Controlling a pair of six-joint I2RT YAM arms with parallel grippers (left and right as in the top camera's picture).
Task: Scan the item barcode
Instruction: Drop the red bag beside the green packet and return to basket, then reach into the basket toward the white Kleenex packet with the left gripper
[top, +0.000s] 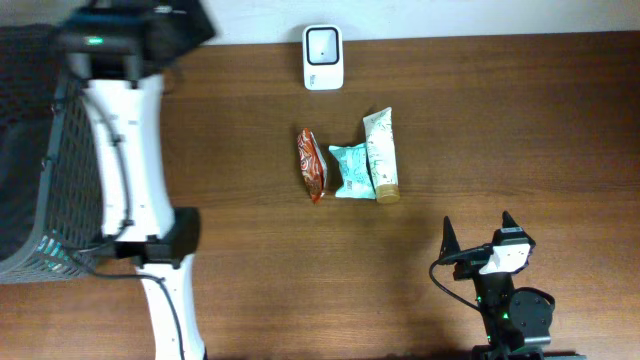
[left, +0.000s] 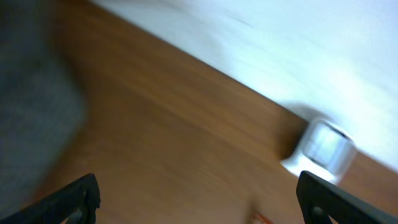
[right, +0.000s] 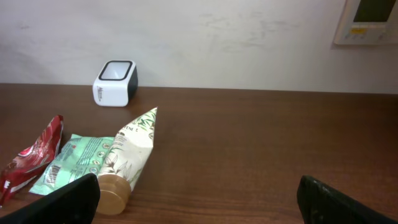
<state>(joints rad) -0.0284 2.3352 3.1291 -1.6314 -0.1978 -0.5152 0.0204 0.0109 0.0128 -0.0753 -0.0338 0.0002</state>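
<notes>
Three items lie mid-table: a red snack packet (top: 312, 165), a teal packet (top: 352, 170) and a white tube with a tan cap (top: 381, 155). The white barcode scanner (top: 323, 57) stands behind them at the far edge. My right gripper (top: 477, 222) is open near the front edge, right of the items, and holds nothing. Its view shows the tube (right: 134, 155), teal packet (right: 74, 163), red packet (right: 31, 160) and scanner (right: 115, 83). My left gripper (left: 198, 186) is open and empty, up at the far left beside the basket; its blurred view shows the scanner (left: 323, 146).
A dark mesh basket (top: 50, 150) sits at the table's left edge, and the left arm (top: 130, 180) stretches along it. A white wall lies behind the table, with a panel (right: 373, 22) mounted on it at upper right.
</notes>
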